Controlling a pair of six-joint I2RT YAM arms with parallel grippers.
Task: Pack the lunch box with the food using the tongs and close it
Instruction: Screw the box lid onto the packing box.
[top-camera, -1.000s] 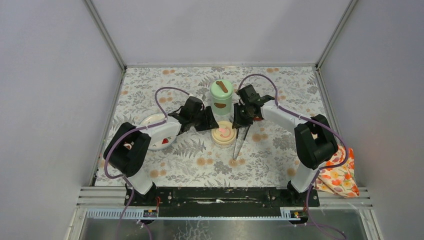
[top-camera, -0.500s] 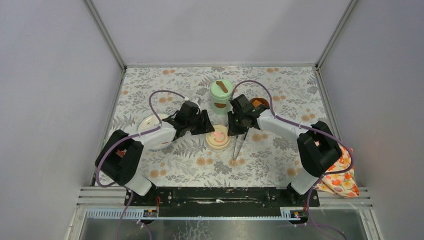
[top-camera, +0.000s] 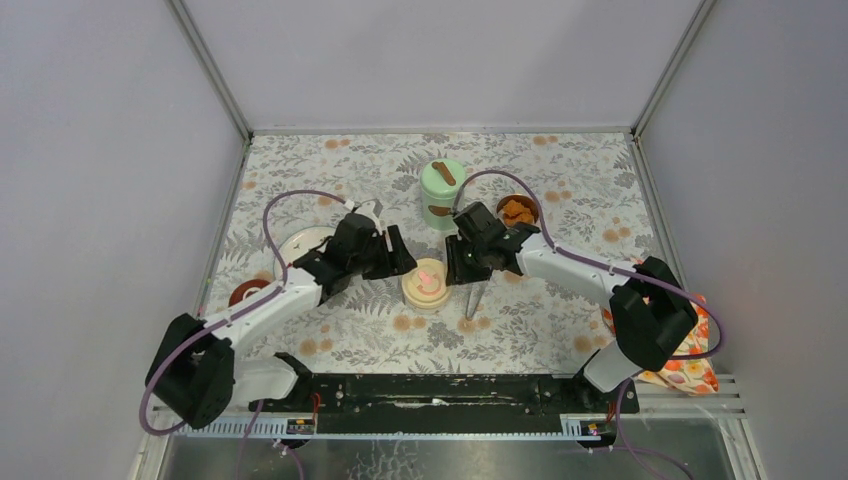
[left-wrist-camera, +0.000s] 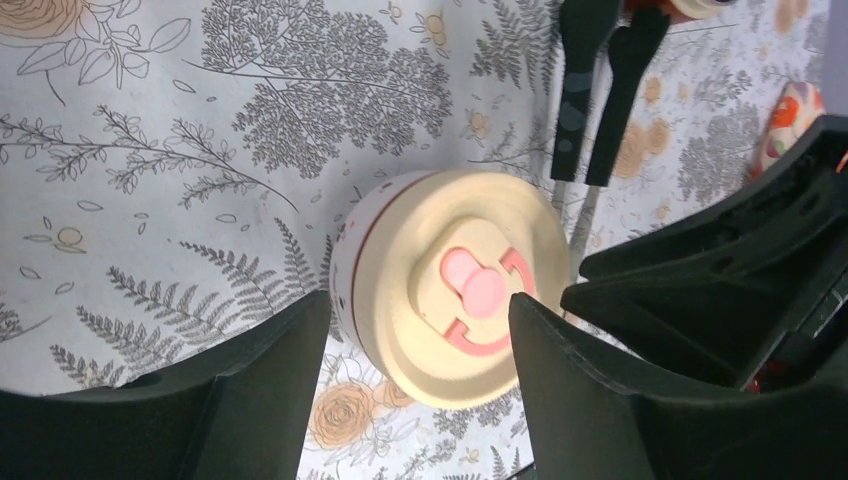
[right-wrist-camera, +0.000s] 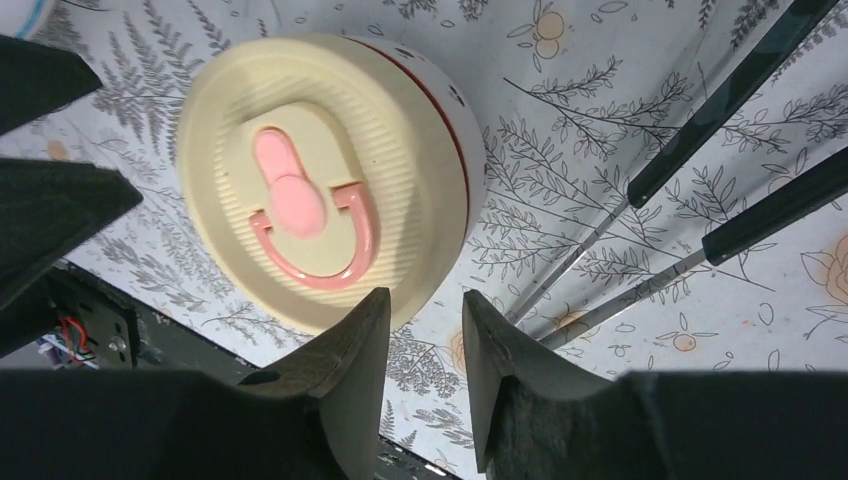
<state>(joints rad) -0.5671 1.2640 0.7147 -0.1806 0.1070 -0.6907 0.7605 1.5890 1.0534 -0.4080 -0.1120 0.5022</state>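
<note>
**One bowl shut, one bowl open — packing is partly done**

At the far left a dark-red lid (top-camera: 243, 293) lies alone on the desk, well apart from any bowl, so that closing step is not yet done. Next to it the white plate (top-camera: 296, 243) is half hidden by the left arm; whether food remains on it cannot be told. The left gripper (left-wrist-camera: 415, 310) hangs over the cream-lidded bowl (top-camera: 426, 285) with its jaws wide apart, the bowl showing between them and untouched. That bowl sits near the middle of the desk, its lid with the pink tab fully seated. The right gripper (right-wrist-camera: 425, 300) hovers just beside the bowl's other side, its jaws a narrow gap apart with nothing in them. The tongs (top-camera: 474, 298) lie flat on the desk under it, just beside the bowl and unheld. Behind stands the mint-green jar (top-camera: 443, 195), its brown-knobbed lid on. To its right the open steel bowl (top-camera: 517, 211) holds orange fried chunks (top-camera: 516, 209) — most likely what the dark-red lid is meant for.

The desk (top-camera: 340, 175) is covered in a pale print of grey ferns and small orange flowers. Plain grey walls (top-camera: 430, 60) close it in on three sides, a black rail (top-camera: 440, 392) carries the arm bases at the near edge, and a floral cloth (top-camera: 680, 355) is bunched by the right base.
</note>
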